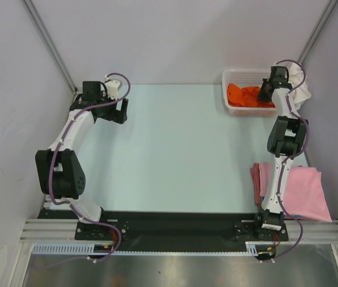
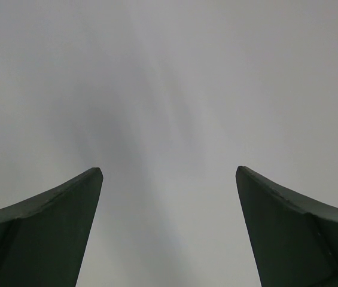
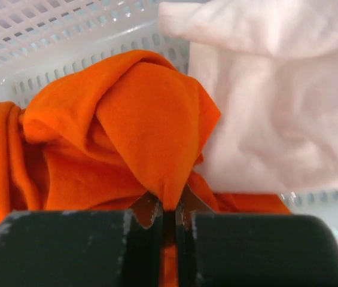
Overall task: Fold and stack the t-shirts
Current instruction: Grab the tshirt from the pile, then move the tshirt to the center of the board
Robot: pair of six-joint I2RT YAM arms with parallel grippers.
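Fold pinched — my right gripper (image 3: 169, 218) is pressed together on the orange t-shirt (image 3: 151, 119) in the basket (image 3: 67, 36) at the far right corner of the desk (image 1: 174, 149), I reckon to lift it out; left gripper (image 2: 169, 227) spread, empty

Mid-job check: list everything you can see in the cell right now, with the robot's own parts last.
orange t-shirt: one, bright orange, bunched in the basket
white t-shirt: one, white, draped over the basket's right side
pink t-shirts: stack, count unclear, pale pink, near right of table beside the right arm's base
basket: one, white lattice, far right corner
table: one, pale blue-green
left gripper: one, black, far left, open, empty
right gripper: one, black, at the basket, shut on orange t-shirt
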